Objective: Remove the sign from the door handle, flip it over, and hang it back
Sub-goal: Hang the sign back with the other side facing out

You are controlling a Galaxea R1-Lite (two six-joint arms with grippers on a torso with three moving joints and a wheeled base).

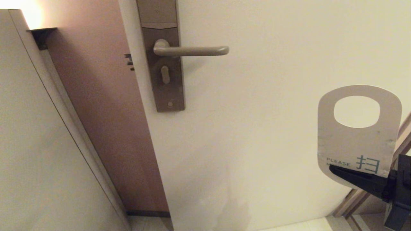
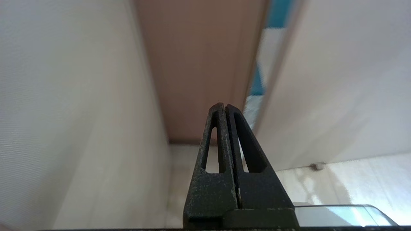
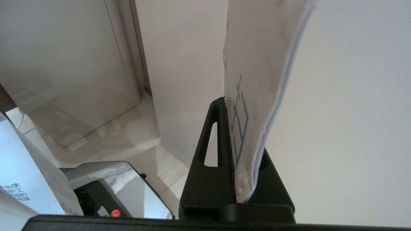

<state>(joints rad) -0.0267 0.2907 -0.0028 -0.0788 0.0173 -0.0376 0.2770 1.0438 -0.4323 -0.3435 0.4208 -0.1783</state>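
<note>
- R gripper [image 1: 335, 168], lower right of head view, jaws clamped on bottom end of sign [image 1: 358, 134]; white side faces camera, hole end up.
- Door handle [image 1: 192, 50] upper centre, bare, well apart from sign.
- L gripper [image 2: 224, 107] jaws pressed together, holding nothing.

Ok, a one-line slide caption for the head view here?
Right end effector holds the sign upright by its lower end, white side showing, off the bare door handle.
</note>
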